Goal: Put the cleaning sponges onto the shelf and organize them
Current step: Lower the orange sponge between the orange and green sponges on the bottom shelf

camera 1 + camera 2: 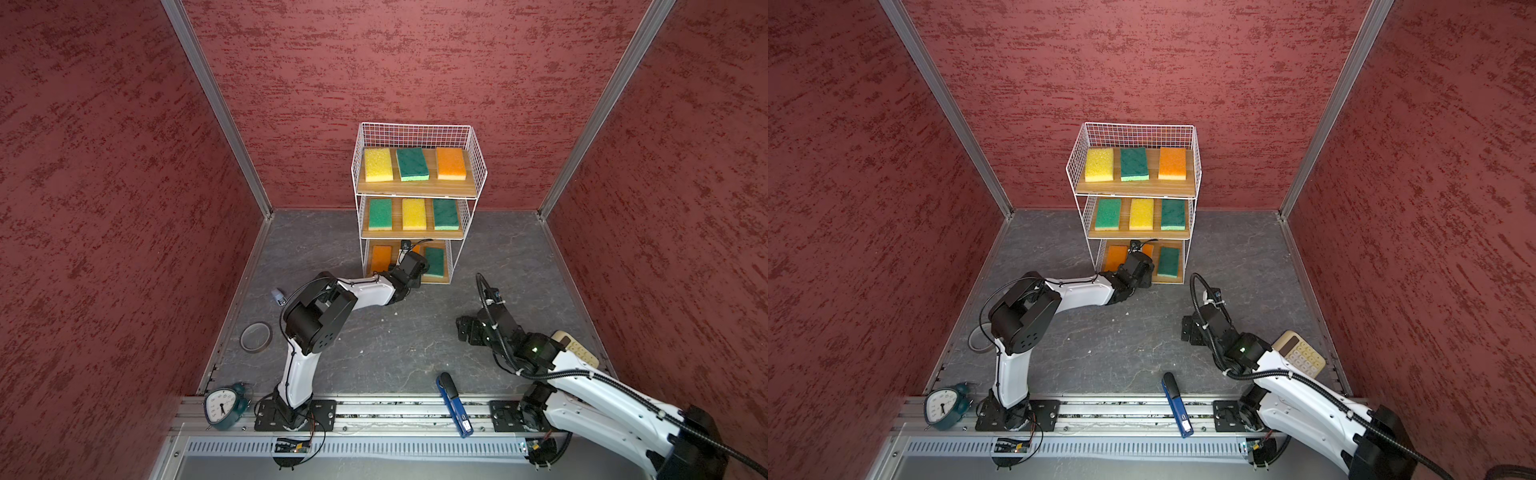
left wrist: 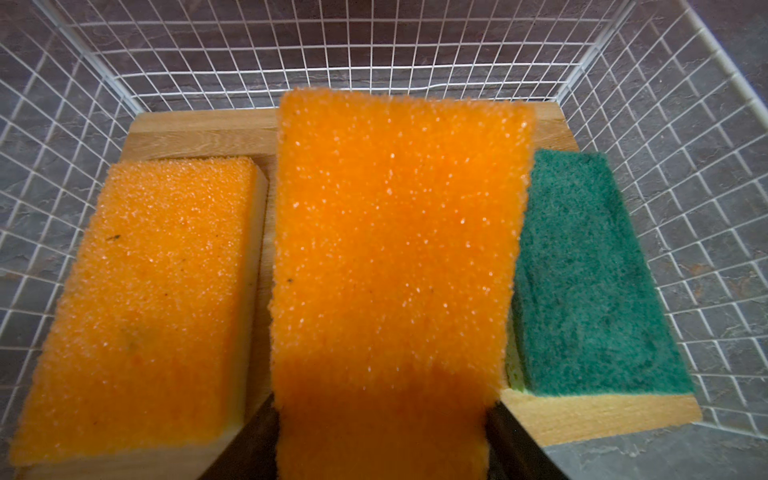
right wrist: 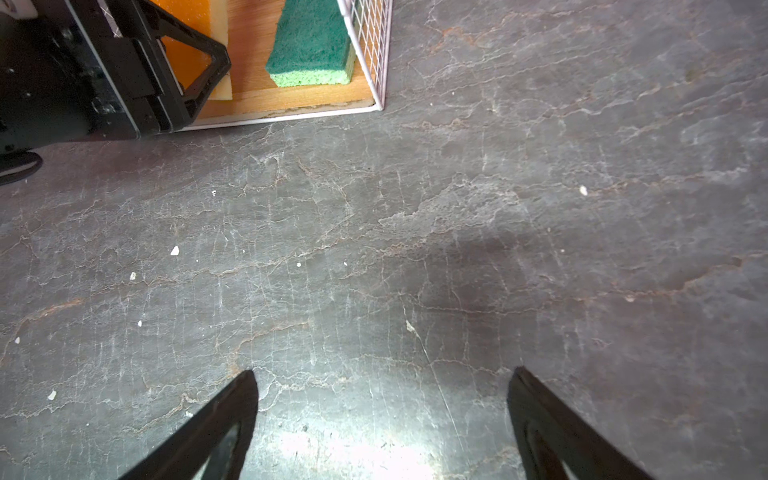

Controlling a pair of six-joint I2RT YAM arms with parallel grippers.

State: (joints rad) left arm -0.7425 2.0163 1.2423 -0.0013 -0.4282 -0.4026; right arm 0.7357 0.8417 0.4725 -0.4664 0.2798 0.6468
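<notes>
Red rough-plastered walls (image 1: 374,62) close the cell on three sides, and the desk (image 1: 415,340) is a dark grey, slate-like sheet with small white crumbs on it. Against the back wall stands the shelf (image 1: 417,133). Its top row (image 1: 412,163) and its middle row (image 1: 414,214) have three sponges each, lying side by side.

On the bottom board (image 2: 199,133) of the shelf, one orange sponge (image 2: 158,299) lies at the shelf's left end and a green sponge (image 2: 590,282) at its right end. Between them the left gripper (image 2: 380,424) is clamped on the near end of the last orange sponge (image 2: 395,249), which seems a little raised over the board and not yet flat.

I judge that the task is at its final step: setting the ninth sponge into the gap. The next move calls for lowering it straight, parallel to both neighbours and without pushing them. After that the fingers must open and draw back out of the shelf without catching the wire.

The right gripper (image 3: 382,399) hangs empty, its fingers wide apart, over bare desk in front of the shelf's right corner.

Well in front of the shelf lie an alarm clock (image 1: 220,405), a tape ring (image 1: 255,336), a blue stapler (image 1: 453,405) and a calculator (image 1: 1302,355), none of them part of the task.
</notes>
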